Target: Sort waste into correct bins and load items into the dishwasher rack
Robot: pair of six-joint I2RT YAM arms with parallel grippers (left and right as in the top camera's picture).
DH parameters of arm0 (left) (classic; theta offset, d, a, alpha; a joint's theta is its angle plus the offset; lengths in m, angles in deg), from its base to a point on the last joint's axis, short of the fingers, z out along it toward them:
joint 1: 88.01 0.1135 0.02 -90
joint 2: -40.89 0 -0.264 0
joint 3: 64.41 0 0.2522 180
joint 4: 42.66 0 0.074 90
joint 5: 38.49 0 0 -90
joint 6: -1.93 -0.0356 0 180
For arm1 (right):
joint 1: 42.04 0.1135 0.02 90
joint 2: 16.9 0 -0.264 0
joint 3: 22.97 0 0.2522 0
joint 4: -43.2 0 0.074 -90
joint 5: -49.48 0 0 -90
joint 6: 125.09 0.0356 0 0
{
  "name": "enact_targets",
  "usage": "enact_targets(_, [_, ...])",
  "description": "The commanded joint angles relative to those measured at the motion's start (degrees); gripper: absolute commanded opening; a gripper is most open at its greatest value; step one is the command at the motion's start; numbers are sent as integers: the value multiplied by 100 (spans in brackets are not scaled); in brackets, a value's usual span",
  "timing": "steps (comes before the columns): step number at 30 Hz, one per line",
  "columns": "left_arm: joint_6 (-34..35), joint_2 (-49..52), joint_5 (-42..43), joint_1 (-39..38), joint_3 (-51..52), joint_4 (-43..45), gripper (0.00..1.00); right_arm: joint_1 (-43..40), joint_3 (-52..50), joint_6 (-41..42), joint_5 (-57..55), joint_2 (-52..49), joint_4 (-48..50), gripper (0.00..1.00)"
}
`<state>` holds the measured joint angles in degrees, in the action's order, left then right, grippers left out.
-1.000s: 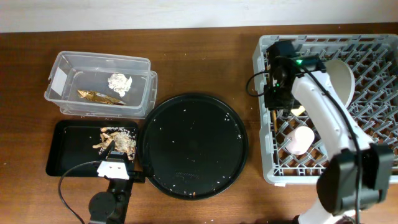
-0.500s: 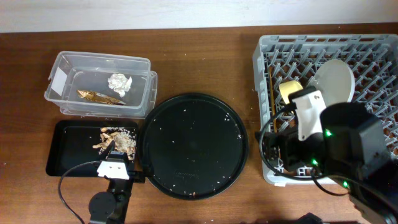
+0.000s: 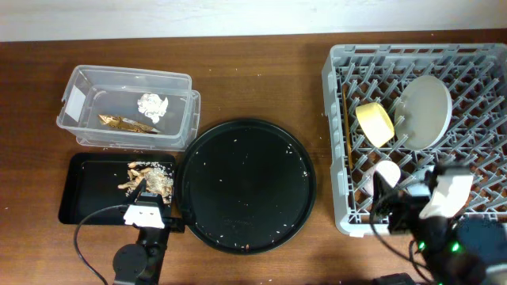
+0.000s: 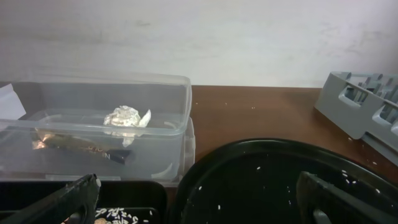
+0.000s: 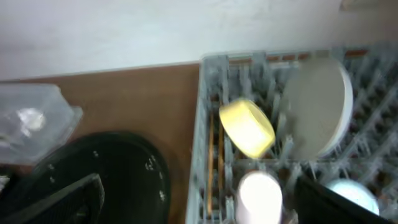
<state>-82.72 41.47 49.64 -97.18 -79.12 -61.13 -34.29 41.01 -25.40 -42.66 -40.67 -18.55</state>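
Left gripper (image 4: 199, 186) hangs low, its two dark fingers (image 4: 68, 199) spread wide with nothing between them. The right gripper (image 5: 198, 186) hangs high, fingers (image 5: 62, 199) also splayed apart and empty. Just ahead of the left fingers lies the large round black tray (image 4: 261, 174), speckled with pale grains. Beyond the left-hand finger stands the clear rectangular plastic box (image 4: 180, 130), holding the crumpled white tissue ball (image 4: 126, 117) and the long gold-brown foil wrapper (image 4: 68, 144), which lies flat with its long axis crosswise to the fingers. Right by that finger, the shallow black rectangular tray (image 3: 91, 198) carries the brownish-beige food scraps (image 3: 149, 178). Over to the right fingers: ahead sits the large light-grey lattice dishwasher rack (image 5: 208, 124). In it, the yellow bowl (image 5: 247, 127) is tipped on its side, and the pale grey round plate (image 5: 317, 106) stands on edge beyond it. The small pale pink cup (image 5: 260, 196) is close between the fingers, and the small blue cup (image 5: 348, 196) sits by the right-hand one. The pair of wooden chopsticks (image 3: 349, 142) lies along the rack's left wall, long axis pointing straight away from the fingers. Sorting looks all but done. The danger now is in lowering the right arm, which sits high over the rack. A careless swing could clip the pink cup or roll the tipped bowl, and those thin chopsticks might slip through the lattice if jolted.
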Motion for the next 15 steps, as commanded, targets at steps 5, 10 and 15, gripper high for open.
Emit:
enact_targets(5, [-92, -28, 63, 35, 46, 9, 100, -114, -2236, 44, 2, 2002, 850, 98])
enact_targets(10, [-92, -28, 63, 35, 46, 9, 100, -114, -3668, 46, 20, 2356, 2070, 98])
enact_targets(15, [-92, -28, 63, 35, 46, 9, 100, -114, -4662, 42, 17, 2356, 3554, 98])
